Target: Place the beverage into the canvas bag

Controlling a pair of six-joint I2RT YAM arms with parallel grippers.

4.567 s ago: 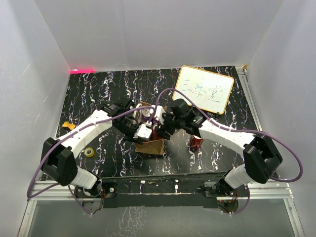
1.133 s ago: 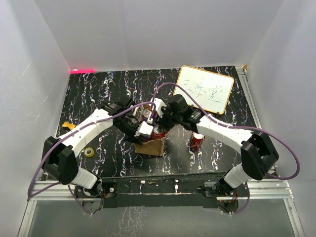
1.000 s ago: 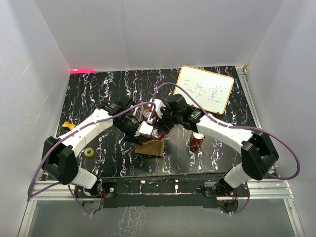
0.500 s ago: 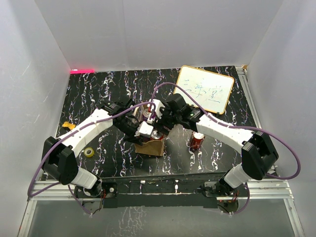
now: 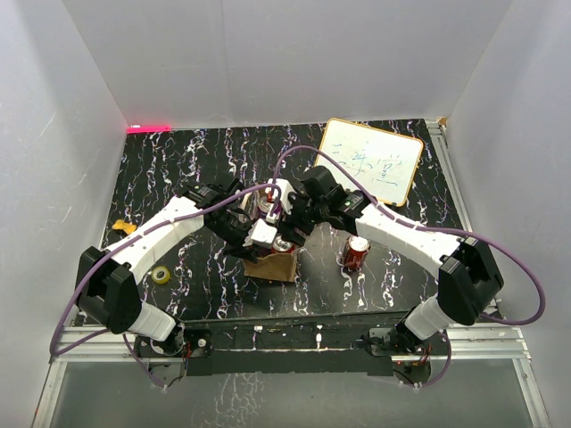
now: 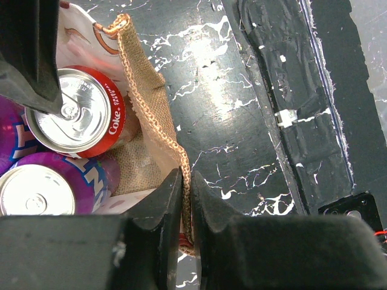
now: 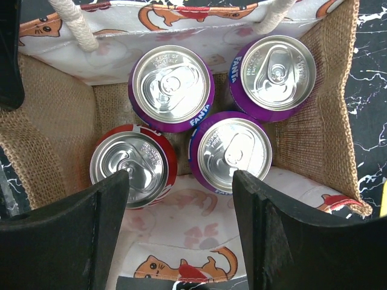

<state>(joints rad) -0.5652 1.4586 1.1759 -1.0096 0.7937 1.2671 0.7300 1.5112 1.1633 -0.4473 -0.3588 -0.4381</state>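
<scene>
Coke can [image 7: 133, 169], held at the bag mouth a second ago, now stands inside the canvas bag [image 7: 57, 133] beside three Fanta cans [image 7: 172, 84]. Your right gripper [image 7: 181, 187] hovers above it with its fingers wide apart. Your left gripper [image 6: 184, 181] pinches the bag's wall. Another red can [image 5: 357, 252] waits to the right of the bag.

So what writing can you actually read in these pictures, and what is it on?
"Coke": side of the red can in the canvas bag.
"FANTA": side of the upper right purple can and of the upper left purple can.
Whiteboard: blue handwriting, too blurred to read.
Can lids: embossed print, too small to read.
Loose red can: label too small.
</scene>
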